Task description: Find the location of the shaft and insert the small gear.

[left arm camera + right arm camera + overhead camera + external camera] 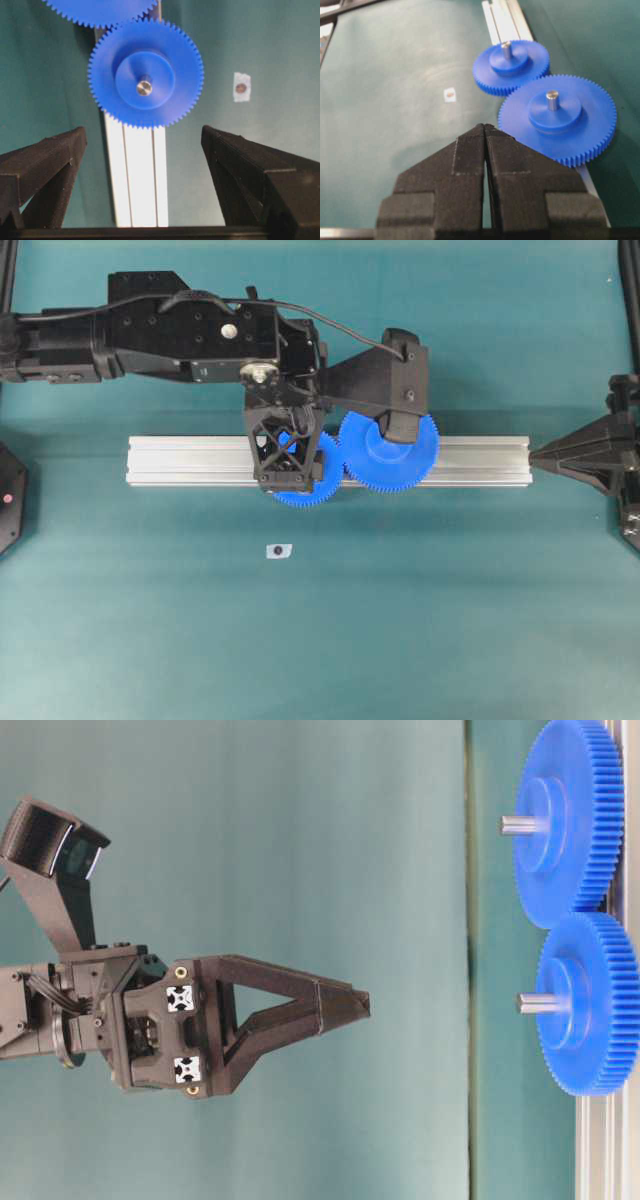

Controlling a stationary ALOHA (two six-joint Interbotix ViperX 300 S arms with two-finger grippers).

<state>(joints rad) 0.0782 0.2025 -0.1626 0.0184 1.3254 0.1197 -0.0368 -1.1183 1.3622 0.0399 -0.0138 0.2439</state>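
Note:
The small gear (pixel 308 492) (pixel 146 72) (pixel 510 65) (pixel 590 1005) sits flat on the aluminium rail (pixel 190 460), its teeth against the wider blue gear (pixel 392 462) (pixel 557 117). A silvery shaft tip (pixel 144 88) (pixel 506 46) (pixel 532 1003) sticks up through its hub. My left gripper (pixel 292 475) (pixel 142 129) (pixel 365 1003) hangs above the small gear, pointing down. It is open and holds nothing. My right gripper (pixel 535 452) (pixel 484 127) waits at the rail's right end, shut on nothing.
A tiny white patch with a dark centre (pixel 278 551) (pixel 241 87) (pixel 450 94) lies on the green mat in front of the rail. The wider gear carries its own grey pin (pixel 552 99). The left arm (pixel 150 330) stretches in from the far left.

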